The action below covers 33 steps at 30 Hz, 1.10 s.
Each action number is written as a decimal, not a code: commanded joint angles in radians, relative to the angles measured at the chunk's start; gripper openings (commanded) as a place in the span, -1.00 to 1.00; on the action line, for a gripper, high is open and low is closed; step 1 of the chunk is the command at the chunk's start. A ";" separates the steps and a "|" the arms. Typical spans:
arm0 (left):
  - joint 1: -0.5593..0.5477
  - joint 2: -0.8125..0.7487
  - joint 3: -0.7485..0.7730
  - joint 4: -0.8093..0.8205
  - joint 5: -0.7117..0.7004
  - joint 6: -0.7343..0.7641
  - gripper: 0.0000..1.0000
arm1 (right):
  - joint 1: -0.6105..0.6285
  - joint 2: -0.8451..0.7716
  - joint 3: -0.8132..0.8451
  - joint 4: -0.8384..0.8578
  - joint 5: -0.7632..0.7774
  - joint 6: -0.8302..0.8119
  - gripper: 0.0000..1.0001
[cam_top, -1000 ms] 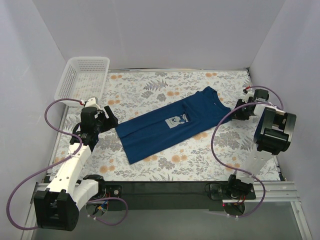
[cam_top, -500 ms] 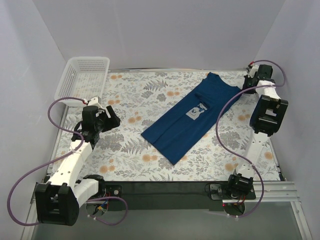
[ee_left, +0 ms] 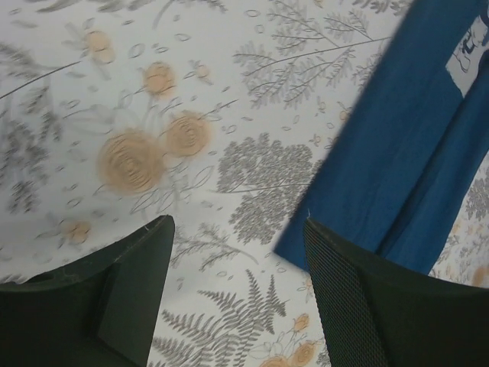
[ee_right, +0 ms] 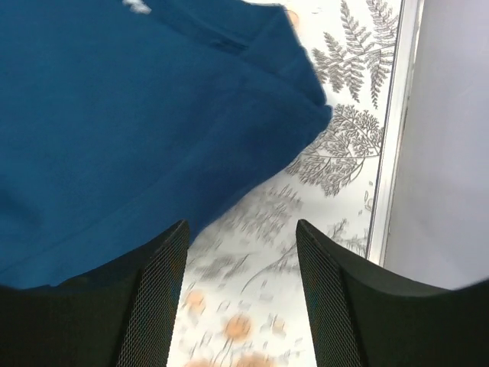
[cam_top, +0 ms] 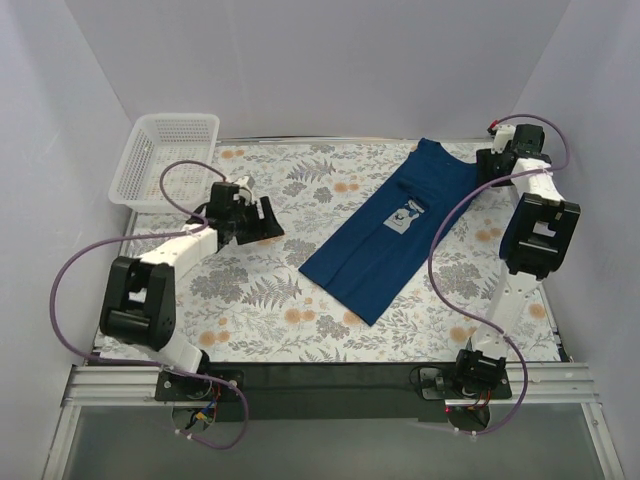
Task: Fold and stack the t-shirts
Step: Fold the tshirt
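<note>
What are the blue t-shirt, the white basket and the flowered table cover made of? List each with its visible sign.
Blue t-shirt: soft matte knit, likely cotton; it lies limp, with folds and sewn seams.
White basket: probably plastic; stiff, evenly moulded mesh walls and rim.
Flowered table cover: matte printed sheet lying flat; the views do not show whether it is cloth or vinyl.

Lighting bright, even, diffuse; shadows faint. Overhead view sharp. 2 wrist views motion-blurred: floral tablecloth (ee_left: pixel 130 157), t-shirt (ee_right: pixel 114 115) smeared.
</note>
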 commanded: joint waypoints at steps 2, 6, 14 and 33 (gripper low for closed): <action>-0.121 0.140 0.148 0.050 0.018 0.019 0.25 | 0.008 -0.246 -0.158 0.035 -0.117 -0.067 0.11; -0.156 0.317 0.240 0.051 0.022 0.054 0.19 | 0.010 -0.458 -0.385 0.020 -0.336 -0.147 0.12; -0.237 0.451 0.384 -0.020 0.085 0.111 0.12 | 0.010 -0.701 -0.723 0.023 -0.493 -0.115 0.15; -0.382 0.575 0.521 -0.224 -0.202 0.094 -1.00 | -0.018 -0.907 -0.953 0.032 -0.544 -0.107 0.16</action>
